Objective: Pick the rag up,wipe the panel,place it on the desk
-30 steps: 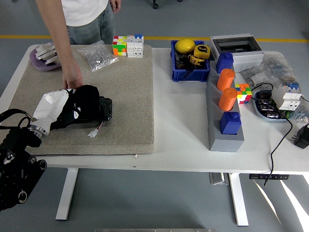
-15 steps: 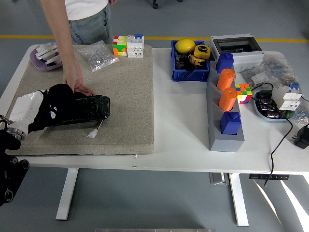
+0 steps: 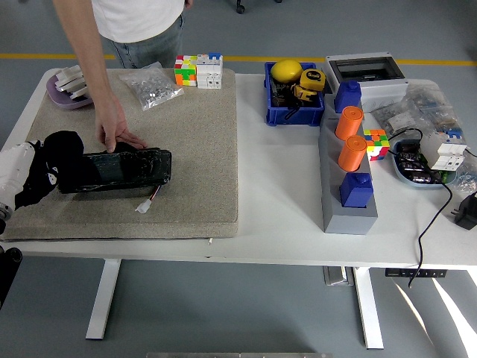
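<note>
**Soft rag at the panel's left end, held panel steadied by a person**

The robot's left hand (image 3: 33, 168) sits at the left edge of the beige mat (image 3: 201, 149), its dark fingers curled over a bunched black rag (image 3: 63, 145) — clenched on the cloth, as far as this view shows. The rag rests against the left end of the black panel (image 3: 119, 170), which lies flat on the mat with a small white connector (image 3: 145, 204) trailing from its near edge. A person's hand (image 3: 115, 134) presses on the panel's far edge, apparently to keep it from sliding.

The rag looks limp and light (it crumples into a lump rather than holding shape), so it is best taken by a gathered fold — a pinch at one corner would likely let it dangle and drag. The panel looks rigid with a glossy face, probably slippery under the cloth. The right hand is out of view.
</note>
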You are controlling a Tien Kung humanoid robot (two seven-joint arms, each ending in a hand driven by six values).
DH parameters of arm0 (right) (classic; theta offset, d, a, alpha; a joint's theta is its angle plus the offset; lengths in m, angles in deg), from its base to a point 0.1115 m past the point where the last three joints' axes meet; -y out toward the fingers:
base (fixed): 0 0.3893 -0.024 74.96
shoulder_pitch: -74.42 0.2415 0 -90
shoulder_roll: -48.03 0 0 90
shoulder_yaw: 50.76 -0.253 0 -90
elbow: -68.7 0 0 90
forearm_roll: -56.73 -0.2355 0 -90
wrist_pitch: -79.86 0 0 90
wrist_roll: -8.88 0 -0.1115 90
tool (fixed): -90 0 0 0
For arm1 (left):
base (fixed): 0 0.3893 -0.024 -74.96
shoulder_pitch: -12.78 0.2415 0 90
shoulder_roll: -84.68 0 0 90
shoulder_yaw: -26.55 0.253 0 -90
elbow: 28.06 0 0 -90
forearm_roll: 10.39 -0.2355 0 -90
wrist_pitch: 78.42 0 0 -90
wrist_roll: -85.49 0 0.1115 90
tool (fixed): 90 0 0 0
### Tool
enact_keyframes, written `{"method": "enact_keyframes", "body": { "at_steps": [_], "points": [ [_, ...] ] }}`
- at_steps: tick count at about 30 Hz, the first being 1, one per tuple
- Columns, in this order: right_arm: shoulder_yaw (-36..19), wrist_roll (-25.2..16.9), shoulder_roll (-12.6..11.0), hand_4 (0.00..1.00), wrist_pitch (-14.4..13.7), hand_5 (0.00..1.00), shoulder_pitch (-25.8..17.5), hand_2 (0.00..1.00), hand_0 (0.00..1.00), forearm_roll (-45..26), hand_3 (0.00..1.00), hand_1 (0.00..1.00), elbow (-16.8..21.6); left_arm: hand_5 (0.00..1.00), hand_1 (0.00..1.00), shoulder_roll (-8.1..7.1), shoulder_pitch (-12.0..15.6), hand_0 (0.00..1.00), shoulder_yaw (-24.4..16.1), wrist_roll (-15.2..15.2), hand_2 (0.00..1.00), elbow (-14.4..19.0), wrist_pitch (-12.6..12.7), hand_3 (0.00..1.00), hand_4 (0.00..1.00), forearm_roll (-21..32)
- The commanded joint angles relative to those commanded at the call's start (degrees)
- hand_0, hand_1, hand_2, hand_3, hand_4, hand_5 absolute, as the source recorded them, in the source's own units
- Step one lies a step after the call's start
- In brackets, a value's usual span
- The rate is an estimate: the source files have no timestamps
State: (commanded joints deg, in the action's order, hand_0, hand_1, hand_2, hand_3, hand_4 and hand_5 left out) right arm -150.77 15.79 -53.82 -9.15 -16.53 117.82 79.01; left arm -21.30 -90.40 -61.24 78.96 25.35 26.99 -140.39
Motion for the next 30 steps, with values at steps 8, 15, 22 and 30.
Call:
{"method": "enact_keyframes", "body": {
  "at_steps": [8, 15, 22, 30],
  "points": [
    [-0.12, -0.12, 0.0, 0.998, 0.06, 0.505, 0.1, 0.69, 0.75, 0.18, 0.589, 0.656, 0.0, 0.002, 0.15, 0.08, -0.13, 0.27, 0.18, 0.0, 0.584, -0.2, 0.21, 0.372, 0.002, 0.0],
    [-0.36, -0.2, 0.08, 0.998, 0.1, 0.507, 0.16, 0.691, 0.75, 0.26, 0.591, 0.657, 0.0, 0.002, 0.151, 0.53, -0.45, 0.27, 3.55, 0.03, 0.584, 1.33, 0.45, 0.372, 0.002, 0.49],
    [-0.27, 0.0, -0.04, 0.998, 0.24, 0.513, 0.26, 0.69, 0.751, 0.13, 0.591, 0.658, 0.0, 0.002, 0.151, 0.19, -0.86, 0.27, 10.34, -0.61, 0.579, 4.37, 0.53, 0.371, 0.002, 2.38],
    [-0.69, 0.12, -0.15, 0.998, 0.47, 0.516, 0.44, 0.691, 0.751, 0.67, 0.592, 0.657, 0.0, 0.002, 0.15, 1.08, -2.9, 0.265, 16.26, -0.15, 0.58, 7.34, 0.25, 0.371, 0.002, 3.16]
  ]
}}
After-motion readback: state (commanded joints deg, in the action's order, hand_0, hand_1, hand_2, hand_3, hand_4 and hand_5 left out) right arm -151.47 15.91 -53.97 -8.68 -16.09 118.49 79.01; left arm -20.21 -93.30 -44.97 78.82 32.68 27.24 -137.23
